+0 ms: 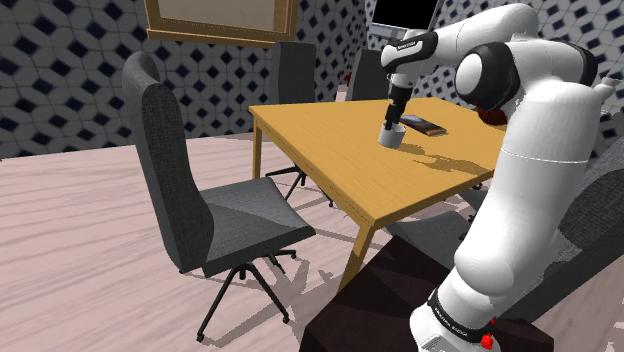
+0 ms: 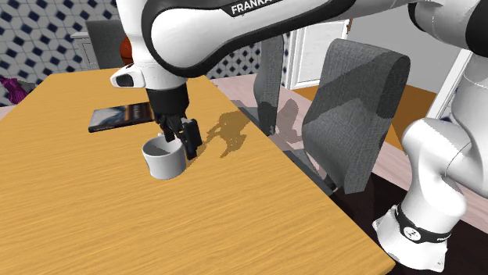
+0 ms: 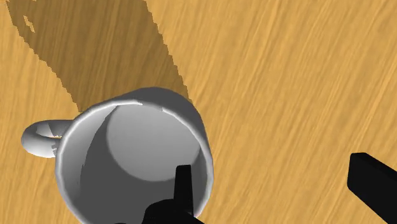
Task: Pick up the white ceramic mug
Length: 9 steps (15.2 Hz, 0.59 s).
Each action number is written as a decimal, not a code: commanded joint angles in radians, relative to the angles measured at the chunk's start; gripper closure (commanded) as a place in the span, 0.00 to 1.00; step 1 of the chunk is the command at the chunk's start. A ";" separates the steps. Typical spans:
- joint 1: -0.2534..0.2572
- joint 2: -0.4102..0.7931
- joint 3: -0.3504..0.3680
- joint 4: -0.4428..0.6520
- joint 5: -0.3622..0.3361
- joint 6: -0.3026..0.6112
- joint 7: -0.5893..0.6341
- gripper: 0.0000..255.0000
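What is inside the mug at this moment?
One finger of the open gripper reaches inside the white mug, by its wall; otherwise only the bare bottom shows. The patch beneath that finger is covered.

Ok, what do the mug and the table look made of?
The mug looks plain white, smooth, with a faint rim highlight: possibly glazed ceramic, not certain. The table looks wooden: streaky golden grain, matte finish.

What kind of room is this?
Probably a dining room in a house: a wooden table with a mug on it, grey chairs around it, and patterned wallpaper.
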<state>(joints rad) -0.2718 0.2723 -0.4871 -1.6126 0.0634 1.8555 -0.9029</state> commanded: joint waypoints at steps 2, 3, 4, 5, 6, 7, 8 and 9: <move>-0.053 0.111 -0.002 0.131 0.050 -0.023 -0.049 0.00; -0.053 0.112 0.000 0.119 0.050 -0.010 -0.049 0.00; -0.052 0.113 0.001 0.107 0.051 0.003 -0.049 0.00; -0.052 0.115 0.002 0.096 0.052 0.016 -0.049 0.00; -0.051 0.117 0.002 0.085 0.053 0.028 -0.049 0.00; -0.051 0.119 0.003 0.075 0.054 0.041 -0.050 0.00; -0.051 0.121 0.004 0.064 0.055 0.053 -0.050 0.00; -0.050 0.124 0.005 0.054 0.057 0.065 -0.051 0.00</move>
<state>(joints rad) -0.3228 0.3941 -0.4833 -1.5481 0.1190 1.9086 -0.9534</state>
